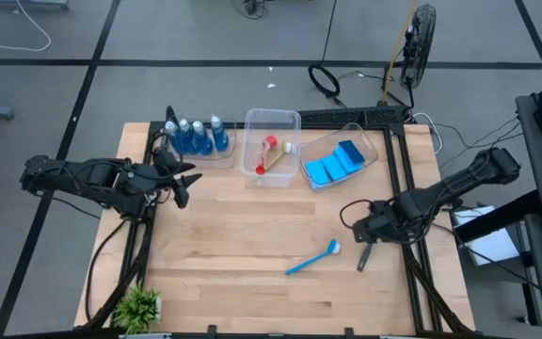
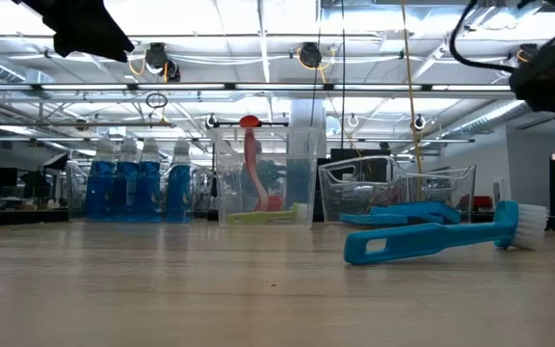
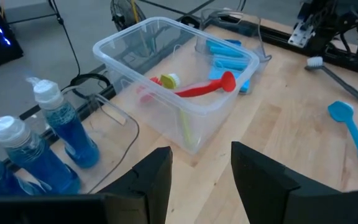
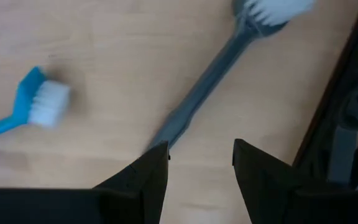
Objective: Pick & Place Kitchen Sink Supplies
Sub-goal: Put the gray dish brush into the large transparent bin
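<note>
A grey dish brush lies flat on the table, its white head away from my right gripper. That gripper hangs open above the handle's end, well off the table. A blue brush lies flat to the grey one's left. A red brush and a yellow-green one rest in the middle clear tub. Blue-liquid bottles stand in the left tub and blue sponges lie in the right tub. My left gripper waits open near the bottles.
A small green plant stands at the table's near left corner. Black frame rails run along the table's right, left and far sides. Bare wood spreads across the middle and near part of the table.
</note>
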Controlling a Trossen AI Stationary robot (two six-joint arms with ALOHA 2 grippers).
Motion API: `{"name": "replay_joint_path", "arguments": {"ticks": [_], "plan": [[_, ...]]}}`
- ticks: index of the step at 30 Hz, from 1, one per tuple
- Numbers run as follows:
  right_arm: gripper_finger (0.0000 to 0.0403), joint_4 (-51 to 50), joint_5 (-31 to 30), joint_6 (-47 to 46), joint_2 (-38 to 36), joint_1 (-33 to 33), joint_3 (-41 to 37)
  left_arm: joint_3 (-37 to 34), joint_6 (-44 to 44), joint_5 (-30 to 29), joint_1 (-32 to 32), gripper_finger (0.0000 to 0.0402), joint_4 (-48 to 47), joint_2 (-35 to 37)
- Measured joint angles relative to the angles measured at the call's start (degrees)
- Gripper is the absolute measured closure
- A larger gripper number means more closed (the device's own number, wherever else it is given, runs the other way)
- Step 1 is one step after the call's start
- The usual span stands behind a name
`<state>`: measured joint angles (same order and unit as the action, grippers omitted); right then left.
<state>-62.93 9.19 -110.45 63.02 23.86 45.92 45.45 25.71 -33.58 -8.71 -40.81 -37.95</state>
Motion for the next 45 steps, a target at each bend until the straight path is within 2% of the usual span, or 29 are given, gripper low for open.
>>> {"name": "replay_joint_path", "arguments": {"ticks": [8, 12, 26, 30, 40, 45], "plan": [[0.0234, 5.55, -0.57, -6.25, 0.0, 1.39, -5.39, 0.01, 0.13, 0.0, 0.0, 0.0236, -0.1, 0.0], [0.0234, 11.06, -3.25, -7.47, 0.0, 1.37, -8.46, 0.02, 0.33, 0.0, 0.0, 0.0236, -0.1, 0.0], [0.0237, 22.39, -3.19, -10.18, -0.02, 1.37, -16.41, 0.02, 1.03, 0.52, 0.0, 0.0236, 0.25, 0.0], [0.026, 22.42, -3.18, -10.38, -0.02, 1.37, -16.86, 0.02, 1.16, 0.55, 0.0, 0.0236, 0.28, 0.0], [0.0357, 22.46, -3.19, -9.56, -0.02, 1.37, -16.86, 0.02, 1.16, 0.54, 0.0, 0.0236, 0.32, 0.0], [0.0361, 23.21, -3.19, -8.48, -0.02, 1.37, -16.86, 0.04, 1.16, 0.55, 0.0, 0.0236, 0.32, 0.0]]}}
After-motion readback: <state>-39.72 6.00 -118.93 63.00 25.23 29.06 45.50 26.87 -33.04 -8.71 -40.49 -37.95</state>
